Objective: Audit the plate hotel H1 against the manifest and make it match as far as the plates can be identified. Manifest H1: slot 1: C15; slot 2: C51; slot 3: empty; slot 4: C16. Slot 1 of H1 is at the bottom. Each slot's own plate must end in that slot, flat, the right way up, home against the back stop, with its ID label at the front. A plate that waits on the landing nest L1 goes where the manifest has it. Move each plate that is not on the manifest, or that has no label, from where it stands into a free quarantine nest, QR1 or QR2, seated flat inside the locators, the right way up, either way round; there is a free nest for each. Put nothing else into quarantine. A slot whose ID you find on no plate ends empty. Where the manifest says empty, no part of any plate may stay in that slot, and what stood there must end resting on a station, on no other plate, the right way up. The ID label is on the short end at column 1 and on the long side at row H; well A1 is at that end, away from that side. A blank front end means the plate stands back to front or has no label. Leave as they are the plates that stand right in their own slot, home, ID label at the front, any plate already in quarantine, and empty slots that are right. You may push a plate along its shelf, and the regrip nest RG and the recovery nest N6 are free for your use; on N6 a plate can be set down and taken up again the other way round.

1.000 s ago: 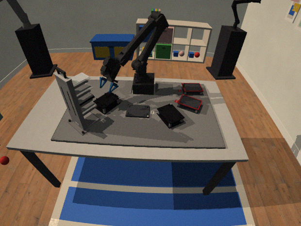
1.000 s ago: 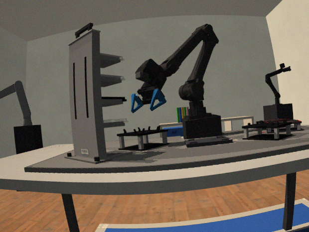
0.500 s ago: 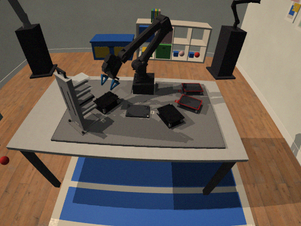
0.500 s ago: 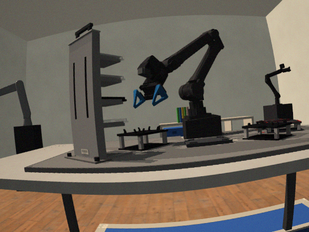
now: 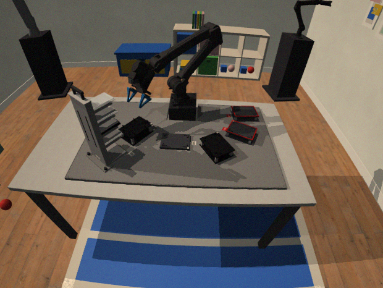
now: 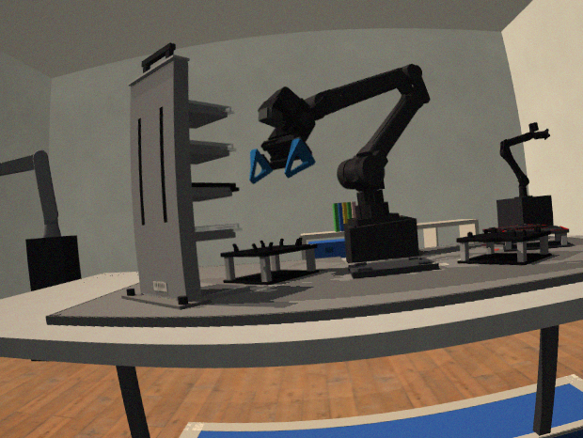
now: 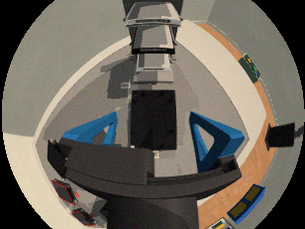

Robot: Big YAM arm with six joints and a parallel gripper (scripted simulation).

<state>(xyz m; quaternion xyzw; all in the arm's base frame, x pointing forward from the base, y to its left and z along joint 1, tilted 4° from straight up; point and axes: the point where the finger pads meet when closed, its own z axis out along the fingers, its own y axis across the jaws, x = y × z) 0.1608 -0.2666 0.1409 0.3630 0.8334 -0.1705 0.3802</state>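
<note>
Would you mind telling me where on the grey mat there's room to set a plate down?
The front strip of the mat is bare, nearer than the hotel and the nests. It is crowded behind: three black nests in a row, two red-rimmed ones on the right, and the arm's base.
</note>
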